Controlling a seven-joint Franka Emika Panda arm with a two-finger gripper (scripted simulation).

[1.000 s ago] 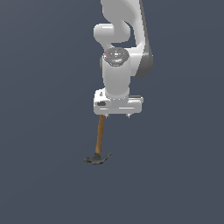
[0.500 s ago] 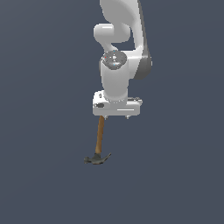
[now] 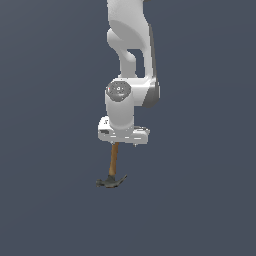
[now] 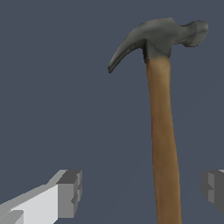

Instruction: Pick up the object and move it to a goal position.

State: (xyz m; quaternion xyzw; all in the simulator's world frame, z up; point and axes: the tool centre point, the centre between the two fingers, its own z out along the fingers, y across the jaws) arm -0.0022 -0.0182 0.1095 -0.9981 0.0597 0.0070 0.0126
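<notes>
The object, a small claw hammer (image 3: pixel 113 170), lies on the dark floor, with its orange-brown handle running up under my hand and its dark head nearest the camera. My gripper (image 3: pixel 123 143) hangs over the far end of the handle. In the wrist view the hammer (image 4: pixel 162 131) lies between my two fingers, which stand wide apart. One grey fingertip (image 4: pixel 69 194) is well clear of the handle, and the other (image 4: pixel 213 189) is closer to it, with a gap showing. The gripper (image 4: pixel 141 192) is open and holds nothing.
Plain dark grey floor (image 3: pixel 200 210) lies all around the hammer. No other objects show in either view.
My hand has come down and shifted slightly toward the exterior view's left, closer over the handle. The hammer has not moved.
</notes>
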